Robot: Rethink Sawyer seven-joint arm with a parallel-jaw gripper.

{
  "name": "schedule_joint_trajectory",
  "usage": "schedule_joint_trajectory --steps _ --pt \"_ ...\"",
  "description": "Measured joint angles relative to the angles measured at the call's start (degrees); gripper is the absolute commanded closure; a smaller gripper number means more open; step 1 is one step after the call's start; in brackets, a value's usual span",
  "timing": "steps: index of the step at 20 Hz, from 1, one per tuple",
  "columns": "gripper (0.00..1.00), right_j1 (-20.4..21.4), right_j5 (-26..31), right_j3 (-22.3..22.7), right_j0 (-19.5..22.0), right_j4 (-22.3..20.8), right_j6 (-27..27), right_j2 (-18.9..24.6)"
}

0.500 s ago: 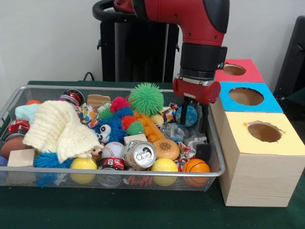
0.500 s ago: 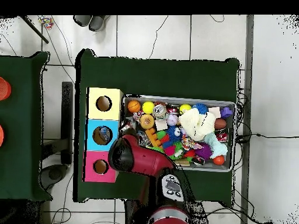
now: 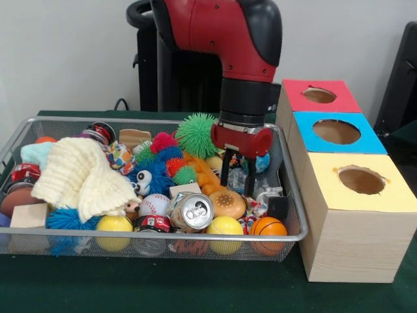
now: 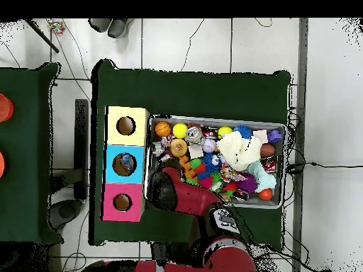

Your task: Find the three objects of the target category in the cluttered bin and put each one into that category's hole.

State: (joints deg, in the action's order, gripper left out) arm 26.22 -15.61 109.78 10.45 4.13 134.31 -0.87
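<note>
Spread apart and empty, the pincer hangs low inside the basket over a crumpled clear bottle between its fingers. Just below sits a burger toy, beside it a silver can (no lettering readable). Off to its side, the red-topped hole.

A cream knitted cloth lay over toys at one end. A silver can rested between two yellow balls. A green spiky ball sat behind.
</note>
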Motion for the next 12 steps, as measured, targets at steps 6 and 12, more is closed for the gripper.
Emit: schedule_joint_trajectory --steps 6,12 --pt "0.0 -1.55 -5.25 0.38 2.15 -3.13 0.0 0.22" --pt "0.0 -2.41 -8.8 0.57 1.94 -3.41 0.0 0.14"
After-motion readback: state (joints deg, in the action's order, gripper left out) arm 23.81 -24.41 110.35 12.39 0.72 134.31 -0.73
